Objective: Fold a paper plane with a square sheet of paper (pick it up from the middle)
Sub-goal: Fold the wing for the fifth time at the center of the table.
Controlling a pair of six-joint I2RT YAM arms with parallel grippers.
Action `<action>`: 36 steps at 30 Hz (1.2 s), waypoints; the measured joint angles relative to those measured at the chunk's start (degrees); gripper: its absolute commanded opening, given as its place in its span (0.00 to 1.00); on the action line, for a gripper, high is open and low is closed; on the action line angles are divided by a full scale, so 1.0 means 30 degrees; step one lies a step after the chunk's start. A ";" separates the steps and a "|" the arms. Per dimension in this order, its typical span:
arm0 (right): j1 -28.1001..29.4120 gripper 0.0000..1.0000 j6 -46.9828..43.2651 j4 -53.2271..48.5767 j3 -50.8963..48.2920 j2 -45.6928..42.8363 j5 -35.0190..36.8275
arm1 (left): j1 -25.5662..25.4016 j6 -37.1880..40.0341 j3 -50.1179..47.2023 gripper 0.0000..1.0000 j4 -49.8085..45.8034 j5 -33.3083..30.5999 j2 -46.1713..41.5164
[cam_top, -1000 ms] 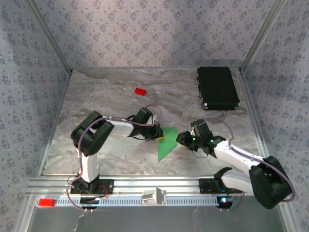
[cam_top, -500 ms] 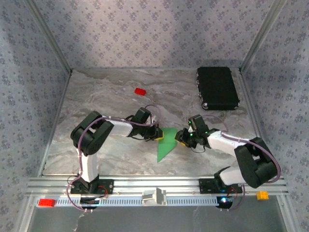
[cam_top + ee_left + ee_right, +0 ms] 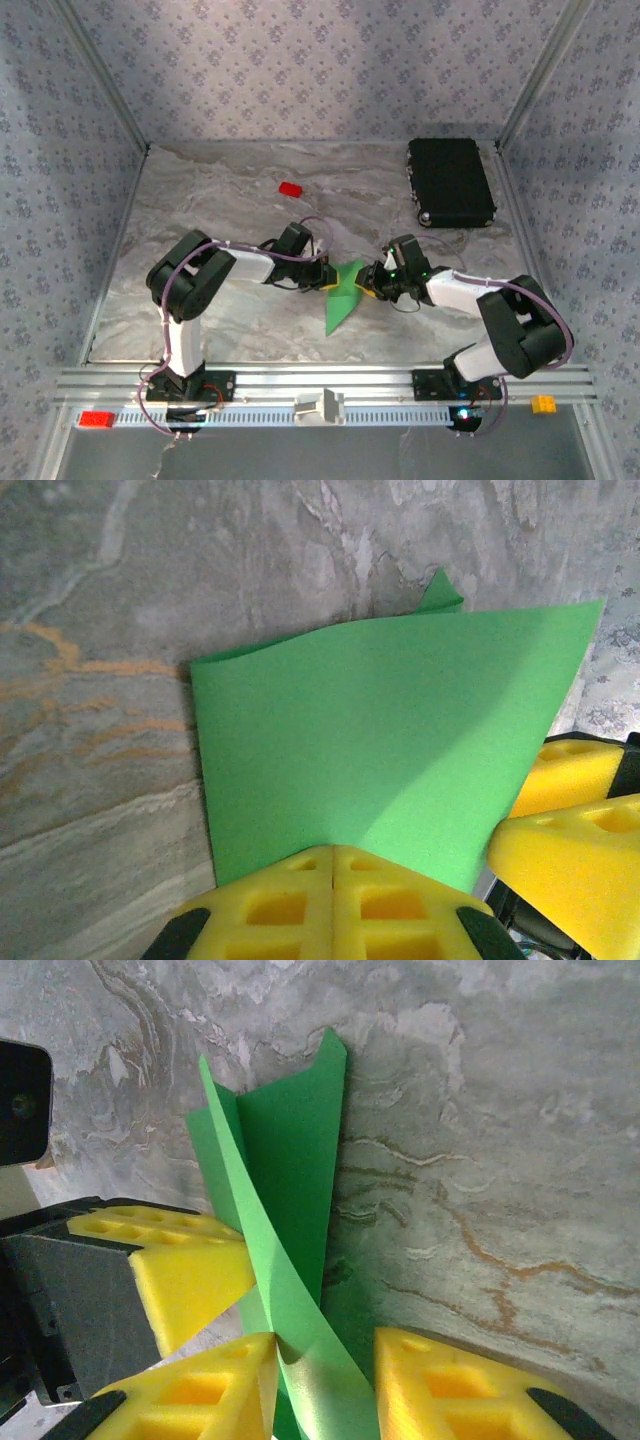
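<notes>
**A:** What is in front of you, biggest first?

**B:** The grey marbled worktop (image 3: 200,200), then the black case (image 3: 450,182) lying flat at its far right corner. I'll place everything from that case.

**A:** And the green paper?

**B:** The green paper (image 3: 342,297) sits well apart from the case, off to its left and nearer my bases. It is bright, plain and matte. From above it is broad at the end facing the case and narrows to a sharp point toward my bases. My left wrist camera shows a wide, gently waved face (image 3: 380,730), with a small corner peeking up behind its far edge. My right wrist camera shows a flat layer on the worktop and a flap (image 3: 290,1160) rising steeply from it.

**A:** Your left fingers?

**B:** My left fingers (image 3: 328,278) are at the paper's edge on the side away from the case. The yellow pads are pressed together (image 3: 333,852), pinching that edge.

**A:** The right?

**B:** My right fingers (image 3: 372,283) are at the paper's edge on the case side. They stand apart (image 3: 325,1345) with the raised flap between them. I cannot tell whether they press it.

**A:** Anything smaller?

**B:** A small red block (image 3: 291,188), well left of the case and farther back than the paper.
</notes>
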 measured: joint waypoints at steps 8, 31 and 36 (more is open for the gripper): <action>-0.0583 0.38 0.0036 0.1705 -0.0925 -0.0153 -0.1290 | 0.0015 -0.0131 -0.0036 0.05 0.0102 0.0015 0.0000; -0.1603 0.36 -0.1399 0.3242 0.0051 0.1501 -0.4116 | 0.0036 -0.0138 -0.0146 0.05 0.0321 0.0066 0.0000; -0.1734 0.35 -0.1902 0.2302 0.0080 0.1523 -0.3971 | 0.0036 -0.0138 -0.0146 0.05 0.0313 0.0066 -0.0007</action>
